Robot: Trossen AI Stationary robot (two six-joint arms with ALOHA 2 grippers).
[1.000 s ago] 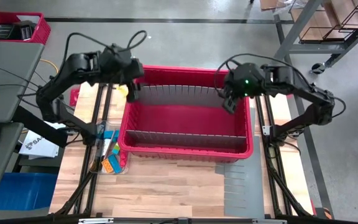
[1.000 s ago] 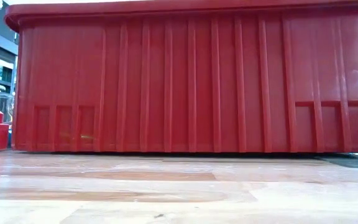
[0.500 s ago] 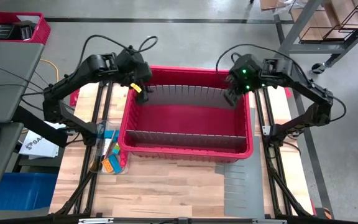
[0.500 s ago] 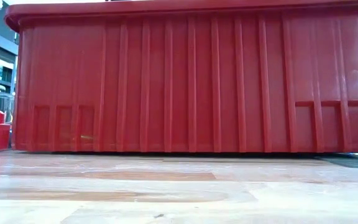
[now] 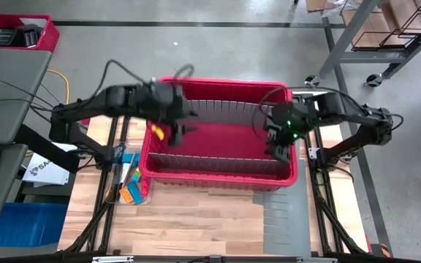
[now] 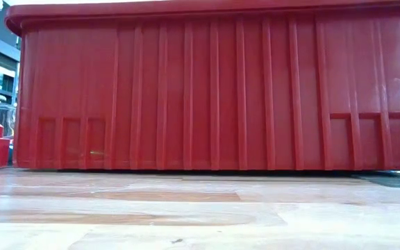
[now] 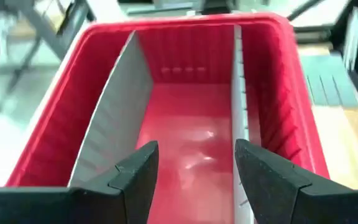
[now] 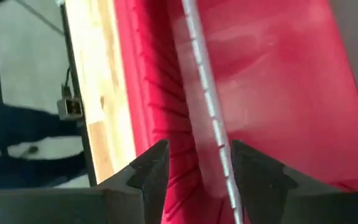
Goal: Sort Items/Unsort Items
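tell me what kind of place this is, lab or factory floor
Most likely a robotics lab or workshop rather than a production line. A wooden-topped table stands on a bare grey concrete floor, a metal shelving rack holding cardboard boxes sits nearby, and a large red plastic divided bin rests on the table.

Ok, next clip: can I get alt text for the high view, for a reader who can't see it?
Seen from above, both arms reach over a red bin with two grey dividers on a wooden table. The left gripper and the right gripper, both open and empty, hang over its middle compartment. Small coloured items lie on the table left of the bin.
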